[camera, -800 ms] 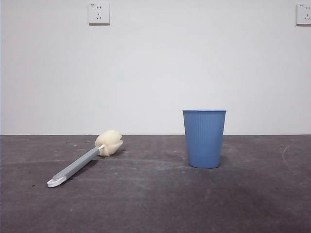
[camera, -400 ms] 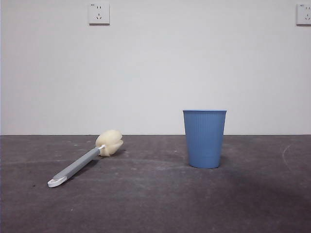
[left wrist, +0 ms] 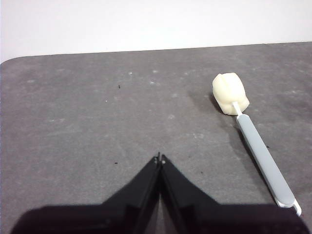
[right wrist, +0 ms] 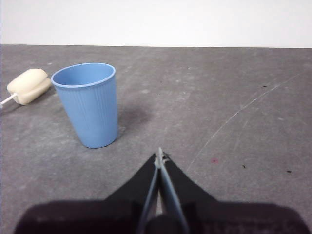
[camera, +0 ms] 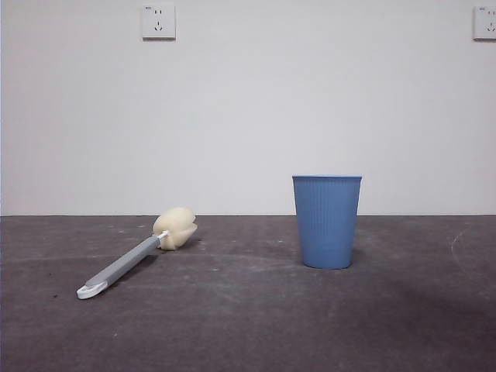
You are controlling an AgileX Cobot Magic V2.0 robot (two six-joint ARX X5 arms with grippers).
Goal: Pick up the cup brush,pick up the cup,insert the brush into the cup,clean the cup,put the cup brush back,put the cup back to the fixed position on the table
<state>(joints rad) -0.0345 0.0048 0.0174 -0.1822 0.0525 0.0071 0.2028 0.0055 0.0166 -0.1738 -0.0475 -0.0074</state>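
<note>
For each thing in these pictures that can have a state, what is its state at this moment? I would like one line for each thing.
cup brush: lying flat on the table, sponge head toward the wall, not held.
cup: standing upright, mouth open upward, looks empty, not held.
left gripper: jaws shut, holding nothing, beside the brush, apart from it.
right gripper: jaws shut, holding nothing, near the cup, apart from it.

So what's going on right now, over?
Left gripper and right gripper both shut, empty. Cup brush flat on table, cup upright, untouched. Nothing in the way.
</note>
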